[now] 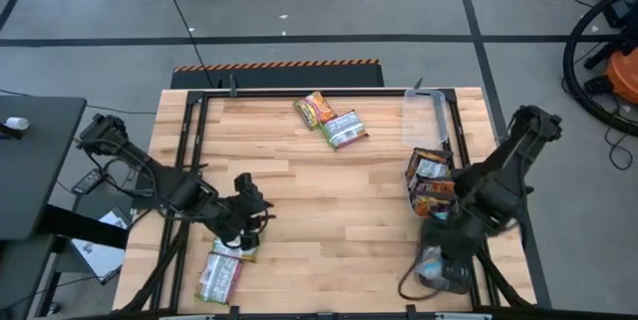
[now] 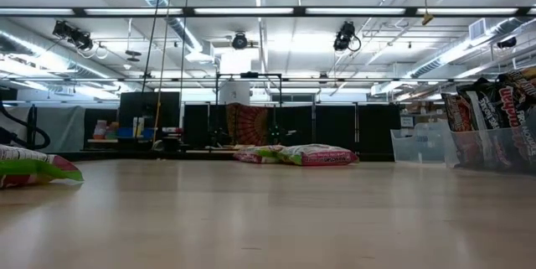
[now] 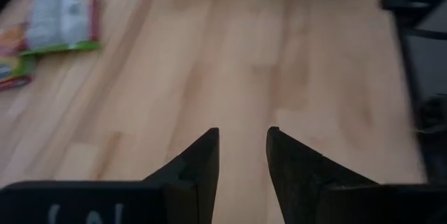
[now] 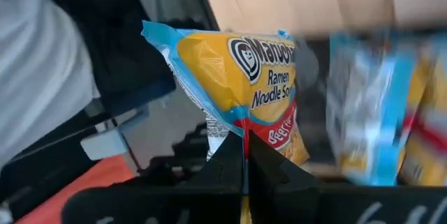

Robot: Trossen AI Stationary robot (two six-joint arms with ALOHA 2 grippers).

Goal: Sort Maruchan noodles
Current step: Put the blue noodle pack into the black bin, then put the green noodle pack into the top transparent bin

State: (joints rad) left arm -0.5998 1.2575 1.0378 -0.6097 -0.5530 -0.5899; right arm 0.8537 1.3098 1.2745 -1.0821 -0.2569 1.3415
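From above, the right gripper is seen off the table's near right corner beside the brown packets racked in a clear tray, while two packets lie unsorted at the far edge. In the left wrist view, the left gripper is held empty, fingers apart, over bare wood; in the right wrist view, the fingers are clamped on a yellow-and-blue Maruchan packet, presumably for sorting

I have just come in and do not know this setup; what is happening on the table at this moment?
The robot is sorting ramen packets. The right gripper is shut on a yellow packet at the table's near right corner, beside the tray of dark packets. The left gripper is open and empty, near two packets. Two more packets lie at the far edge.
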